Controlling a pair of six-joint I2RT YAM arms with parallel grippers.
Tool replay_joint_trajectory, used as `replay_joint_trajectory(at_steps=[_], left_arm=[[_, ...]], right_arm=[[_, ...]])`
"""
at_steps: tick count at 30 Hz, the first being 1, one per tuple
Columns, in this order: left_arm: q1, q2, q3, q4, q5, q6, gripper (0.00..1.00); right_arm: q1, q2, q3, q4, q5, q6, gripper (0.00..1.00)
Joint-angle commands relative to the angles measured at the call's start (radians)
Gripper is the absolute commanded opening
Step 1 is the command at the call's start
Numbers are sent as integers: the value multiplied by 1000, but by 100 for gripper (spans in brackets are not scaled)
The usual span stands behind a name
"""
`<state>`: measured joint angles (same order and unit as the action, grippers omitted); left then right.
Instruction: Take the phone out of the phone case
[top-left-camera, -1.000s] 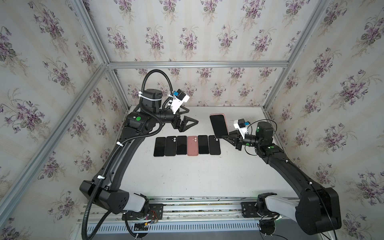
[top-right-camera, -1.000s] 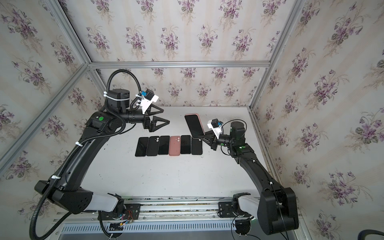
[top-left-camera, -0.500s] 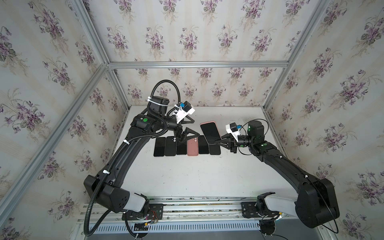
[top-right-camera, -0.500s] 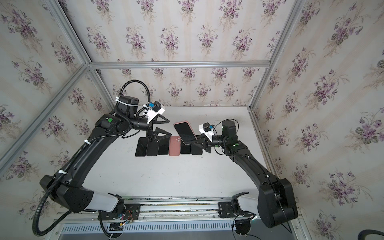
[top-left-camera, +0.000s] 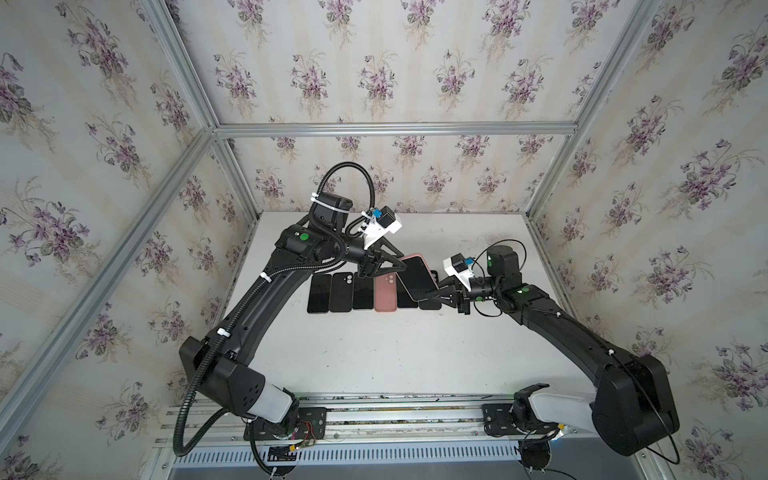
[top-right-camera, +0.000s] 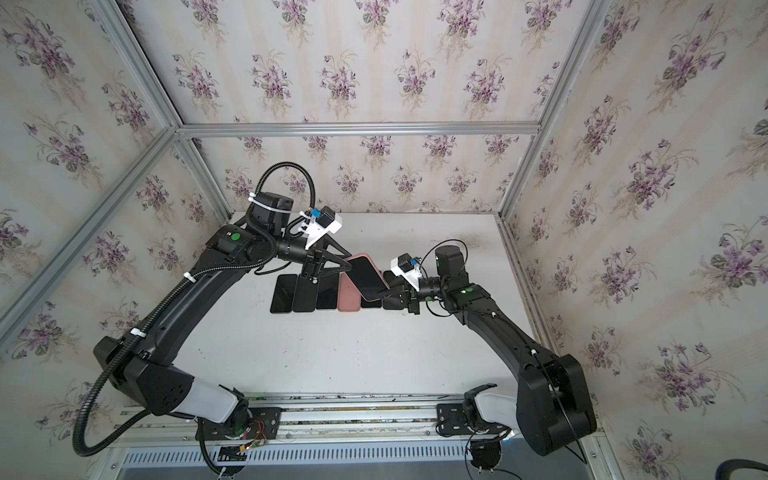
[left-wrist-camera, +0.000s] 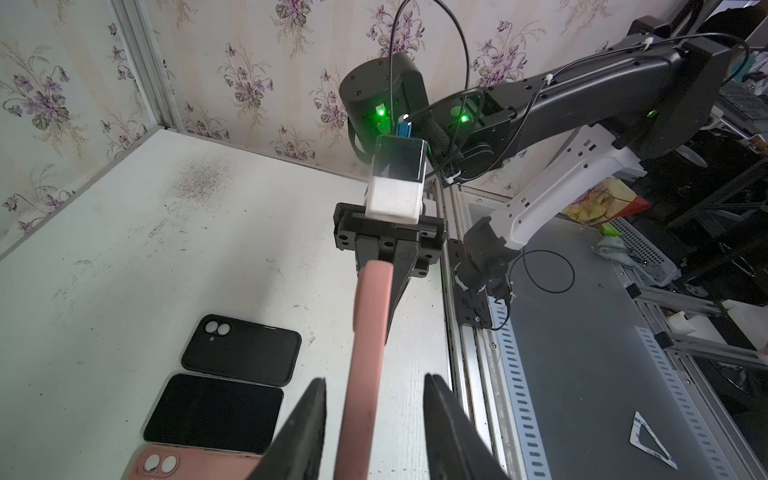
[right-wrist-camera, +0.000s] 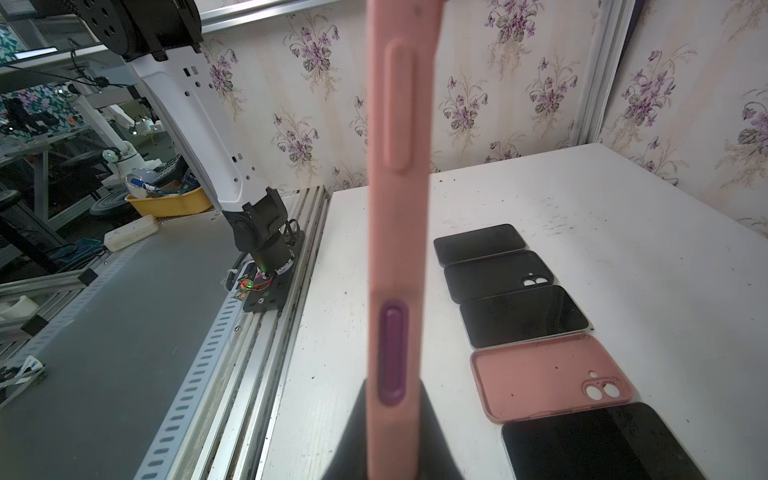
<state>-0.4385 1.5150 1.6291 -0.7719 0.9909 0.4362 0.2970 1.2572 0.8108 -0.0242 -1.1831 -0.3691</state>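
Note:
The phone in its pink phone case (top-left-camera: 417, 276) (top-right-camera: 368, 276) hangs tilted above a row of phones, screen up in both top views. My right gripper (top-left-camera: 432, 293) (right-wrist-camera: 395, 415) is shut on its lower end, one finger (right-wrist-camera: 353, 436) pressed against each face. The case's side edge (right-wrist-camera: 397, 208) shows a long button and a purple button. My left gripper (top-left-camera: 401, 266) (left-wrist-camera: 374, 399) straddles the upper end of the case (left-wrist-camera: 365, 353). It is open, and a gap shows between the case and each finger (left-wrist-camera: 307, 424).
On the white table (top-left-camera: 395, 353) lies a row of dark phones and cases, among them an empty pink case (top-left-camera: 385, 293) (right-wrist-camera: 548, 374) and a black case (left-wrist-camera: 241, 349). The rail with the arm bases runs along the front edge (top-left-camera: 374, 415).
The right arm has swung the cased phone left and lower, over the row. The left arm has come right to meet it, and its jaws have narrowed around the phone's upper end.

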Motion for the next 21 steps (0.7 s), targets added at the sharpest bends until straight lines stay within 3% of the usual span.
replay_joint_trajectory(at_steps=[1,10,14,21], left_arm=[[0,5,-8,-15,30,29,34],[0,17,-23,-53,24,55,17],[1,26,-3,-53,45,47,9],[10,100,153,-50,104,-100,4]], right_arm=[[1,-6,20,8,-9,-18,0],[2,-2,26,0,-3,-13,0],[2,-8,16,59,24,60,0],[2,-62,-67,345,184,349,54]])
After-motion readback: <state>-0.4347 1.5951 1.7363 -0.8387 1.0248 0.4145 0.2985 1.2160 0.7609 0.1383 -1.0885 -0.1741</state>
